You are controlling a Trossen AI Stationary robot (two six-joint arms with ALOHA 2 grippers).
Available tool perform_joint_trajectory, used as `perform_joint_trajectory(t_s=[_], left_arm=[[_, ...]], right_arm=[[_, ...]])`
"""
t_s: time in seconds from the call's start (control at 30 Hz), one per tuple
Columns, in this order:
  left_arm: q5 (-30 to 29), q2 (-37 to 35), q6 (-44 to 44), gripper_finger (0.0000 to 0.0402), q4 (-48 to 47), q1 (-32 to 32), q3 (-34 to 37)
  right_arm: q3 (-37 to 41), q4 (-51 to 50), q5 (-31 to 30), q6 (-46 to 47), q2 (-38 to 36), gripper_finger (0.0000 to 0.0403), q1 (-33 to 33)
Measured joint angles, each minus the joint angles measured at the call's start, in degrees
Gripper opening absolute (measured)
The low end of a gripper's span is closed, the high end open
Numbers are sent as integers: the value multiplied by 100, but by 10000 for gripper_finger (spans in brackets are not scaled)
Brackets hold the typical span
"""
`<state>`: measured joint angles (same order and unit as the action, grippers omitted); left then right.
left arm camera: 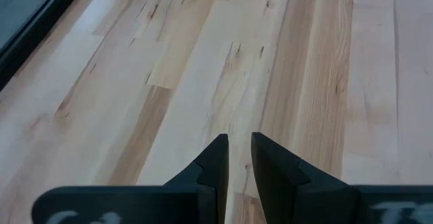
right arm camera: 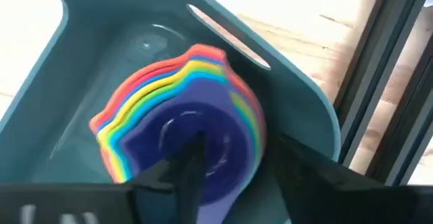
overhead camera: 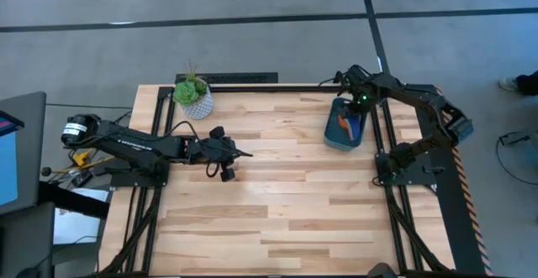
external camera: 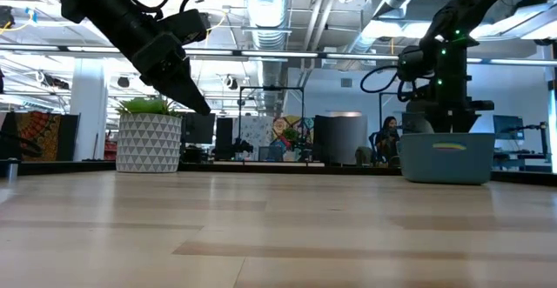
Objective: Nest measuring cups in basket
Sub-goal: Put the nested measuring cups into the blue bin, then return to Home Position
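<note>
While the left end effector [overhead camera: 225, 154] hangs over bare wood near the middle of the tabletop [overhead camera: 277, 219], its fingers [left arm camera: 216, 163] narrowed to a thin slit with nothing between them, all the action sits at the far right corner. There the right end effector [right arm camera: 233, 160] is poised directly above the basket [overhead camera: 333, 135], and the wrist view looks straight down into it: the measuring cups [right arm camera: 179, 132] sit stacked one inside another, rims fanning out in red, orange, yellow, green and blue bands, with the darkest blue cup on top. One dark finger dips into that top cup's bowl while the other stands outside its wall, the gap moderately wide, and the grip looks slack rather than clamped, though I can't be sure whether a pad touches the plastic. This reads as the release at the very end of nesting. To do it well, let the fingers spread fully clear of the cup wall first, then rise straight up, no sideways drift, so the inner finger doesn't hook the rim and drag the stack apart or tip it against the basket wall.
</note>
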<state>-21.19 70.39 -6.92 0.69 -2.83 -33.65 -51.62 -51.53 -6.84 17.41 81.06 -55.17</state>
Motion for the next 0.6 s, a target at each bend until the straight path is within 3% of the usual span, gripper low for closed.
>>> perform_joint_trajectory(t_s=[0.23, 0.6], left_arm=[[2, 0, 0, 54, 0, 2, 0], [11, 0, -37, 54, 32, 2, 0]], right_arm=[[0, 9, 3, -2, -20, 246, 183], [0, -92, 66, 128, -929, 249, 408]])
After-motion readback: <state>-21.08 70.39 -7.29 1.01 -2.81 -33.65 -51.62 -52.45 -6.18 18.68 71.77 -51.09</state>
